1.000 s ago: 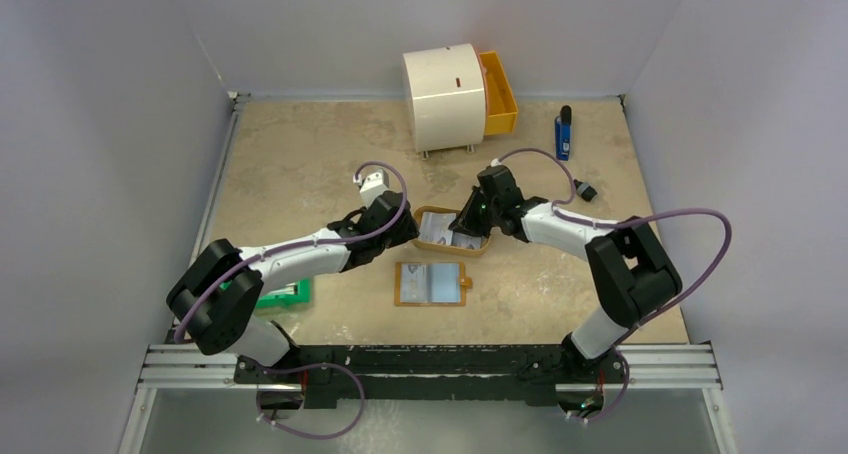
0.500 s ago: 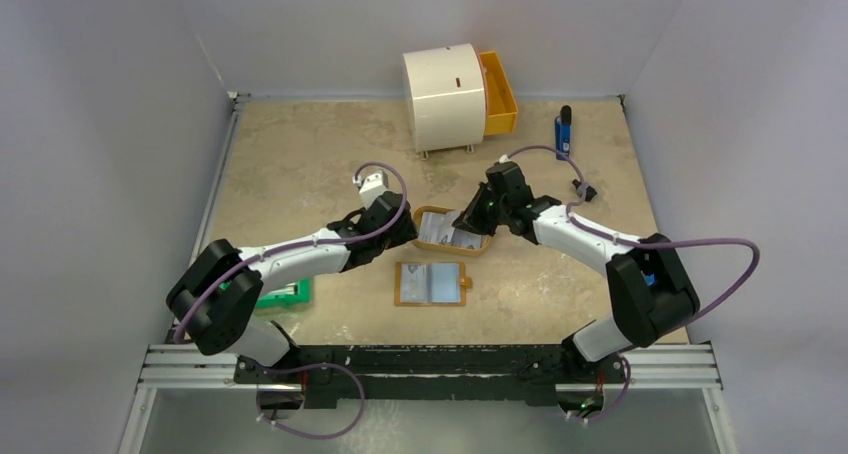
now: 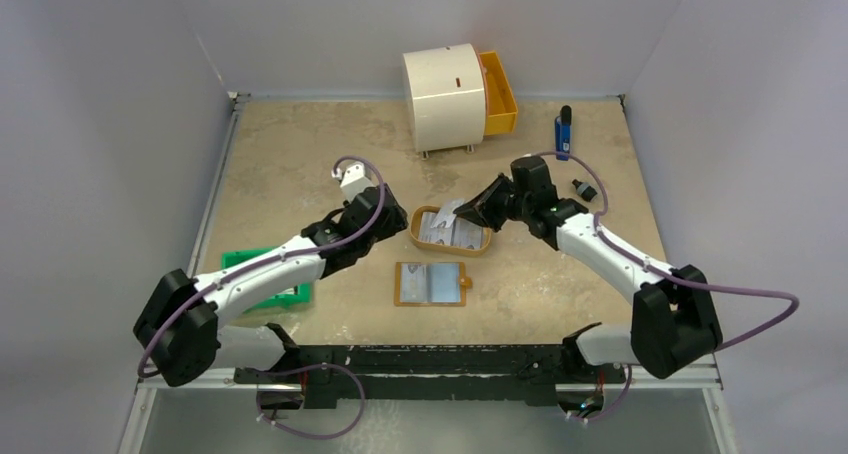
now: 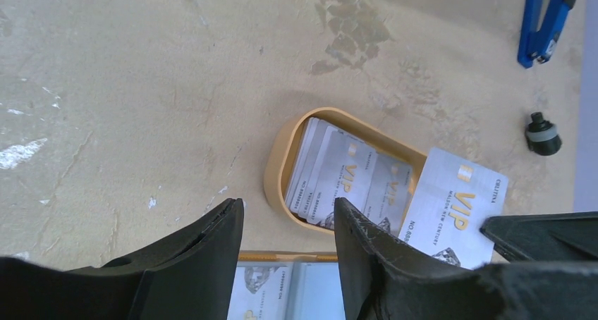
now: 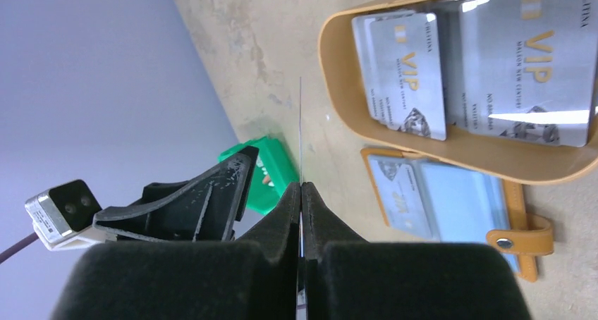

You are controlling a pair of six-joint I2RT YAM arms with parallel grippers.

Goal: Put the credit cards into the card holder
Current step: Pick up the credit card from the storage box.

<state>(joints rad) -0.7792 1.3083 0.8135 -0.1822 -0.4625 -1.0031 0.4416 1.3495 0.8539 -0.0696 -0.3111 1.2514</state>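
Silver card (image 4: pixel 455 204) nipped by one edge only in fully closed right gripper (image 5: pixel 301 189); liable to pivot or slip out before reaching holder (image 3: pixel 431 284) ahead and below.

Silver-grey credit cards (image 4: pixel 349 175) with gold VIP lettering fill a tan tray (image 4: pixel 271 179) on a mottled beige table (image 3: pixel 300 154), a matching tan card holder (image 3: pixel 466 284) just in front of the tray.

The left hand (image 4: pixel 288 204) and the view's bottom edge hide most of the card holder (image 4: pixel 282 292).
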